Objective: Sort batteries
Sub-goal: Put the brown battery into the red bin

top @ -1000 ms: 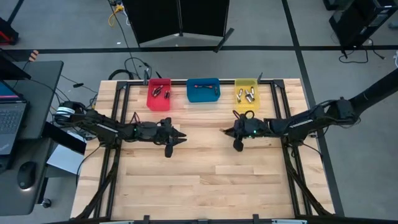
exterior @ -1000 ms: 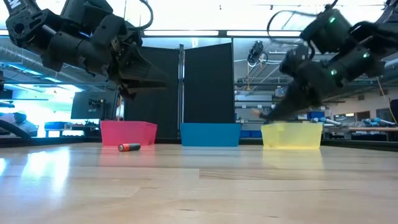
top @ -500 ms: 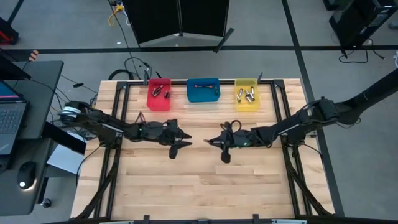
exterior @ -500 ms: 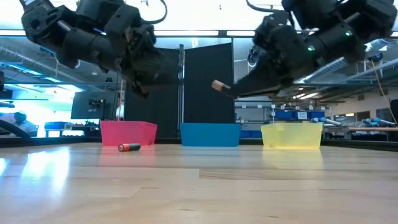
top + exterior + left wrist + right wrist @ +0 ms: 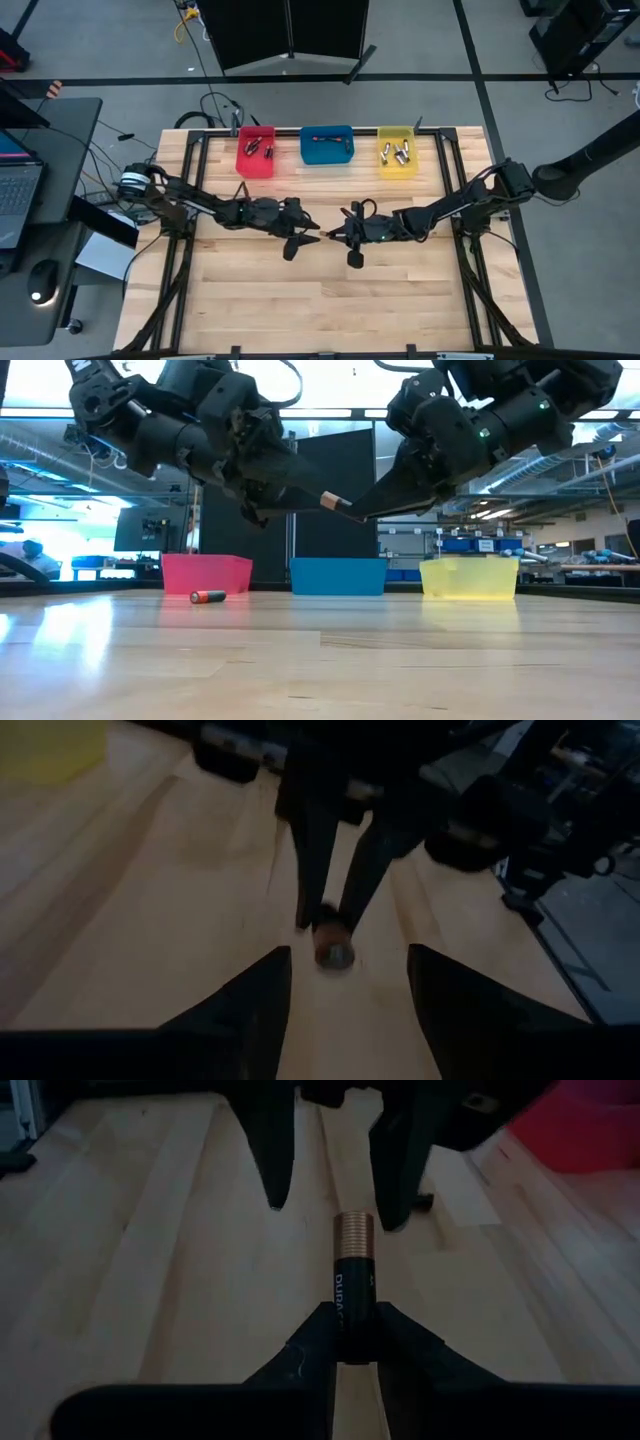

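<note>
My right gripper [image 5: 352, 1342] hangs over the table's middle [image 5: 337, 233], shut on a battery [image 5: 352, 1280] with a black body and a copper end. My left gripper [image 5: 348, 988] faces it from the left [image 5: 312, 231], open. Its two fingers [image 5: 272, 1170] stand on either side of the battery's copper end [image 5: 353, 1235] without touching it. In the low view both meet well above the table [image 5: 330, 502]. A second battery [image 5: 208, 596], with a reddish band, lies on its side on the table in front of the red bin. My right gripper pinches the battery's black end [image 5: 352, 1305] between its two fingers. The fingers come about level from the table's right and lie along the battery. The copper end [image 5: 329, 501] sticks out past the fingertips toward my left gripper. The battery is lifted clear of the table.
Three bins stand in a row at the far edge: red [image 5: 255, 152], blue [image 5: 327, 146], yellow [image 5: 397, 152]. Small cells lie in the red and yellow bins. The wooden table [image 5: 320, 300] has open surface on its near half. A desk with a laptop stands to the left.
My right gripper has swung from near the yellow bin toward the table's middle and left, carrying the battery. My left gripper has moved right toward it. The two now meet tip to tip, the battery's copper end between the left fingers.
</note>
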